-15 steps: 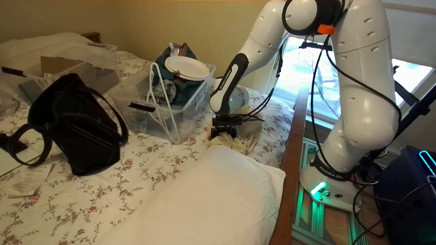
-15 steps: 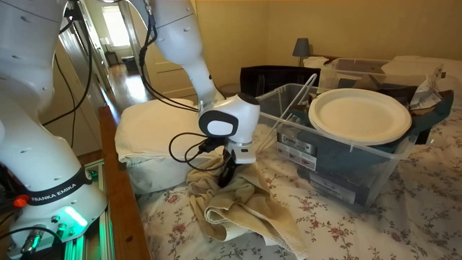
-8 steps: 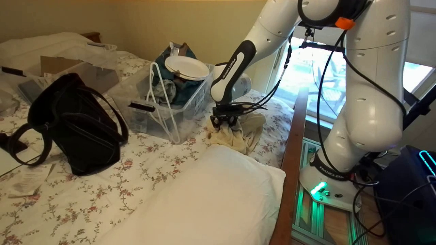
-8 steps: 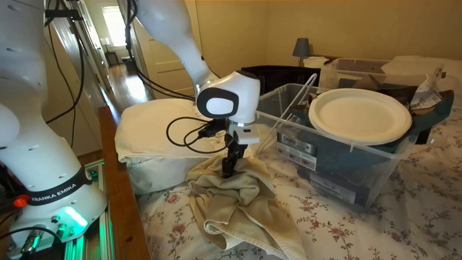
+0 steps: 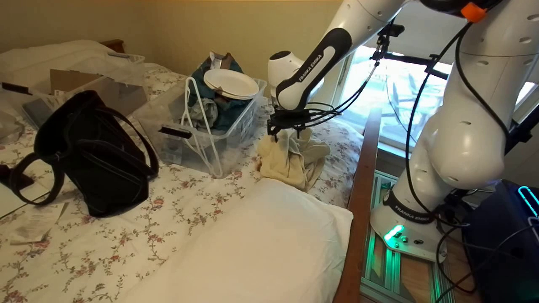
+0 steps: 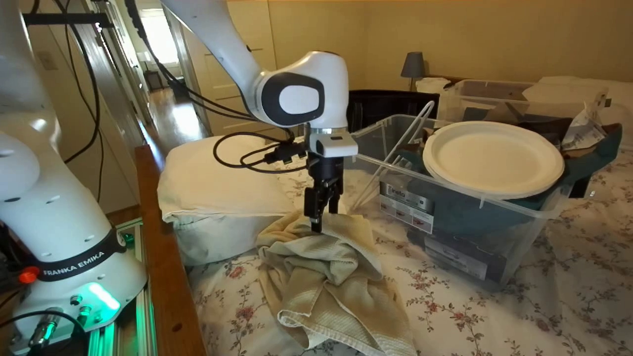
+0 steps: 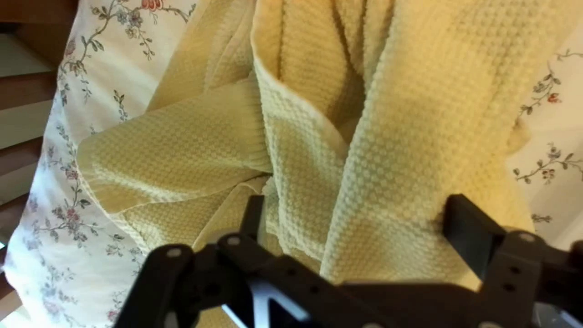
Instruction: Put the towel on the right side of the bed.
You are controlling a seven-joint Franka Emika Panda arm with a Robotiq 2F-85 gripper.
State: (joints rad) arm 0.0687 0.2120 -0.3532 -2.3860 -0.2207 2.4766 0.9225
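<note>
The cream-yellow towel (image 5: 290, 166) lies crumpled on the flower-printed bed (image 5: 189, 210), in a loose heap near the wooden side rail (image 5: 356, 227). Its folds and a hemmed edge spread toward the camera in an exterior view, where the towel (image 6: 341, 296) shows best. Just above the heap hangs my gripper (image 6: 325, 222), pointing down. In the wrist view the gripper (image 7: 355, 202) stands wide open, with one black finger (image 7: 471, 232) at the right and its mate at the left. Towel folds pass below and between them, ungripped. Whether the fingertips still brush the cloth, I cannot tell.
A clear bin (image 6: 470, 237) with white plates (image 6: 494, 158) and a white hanger stands beside the towel. White bedding (image 5: 261, 244) is stacked on the towel's other side. A black bag (image 5: 97, 160) and another clear bin (image 5: 113, 80) sit farther across the bed.
The gripper has opened and risen from the towel, letting the cloth go. The towel stays in place, its folds slightly loosened. The arm has drawn up and back toward its base.
</note>
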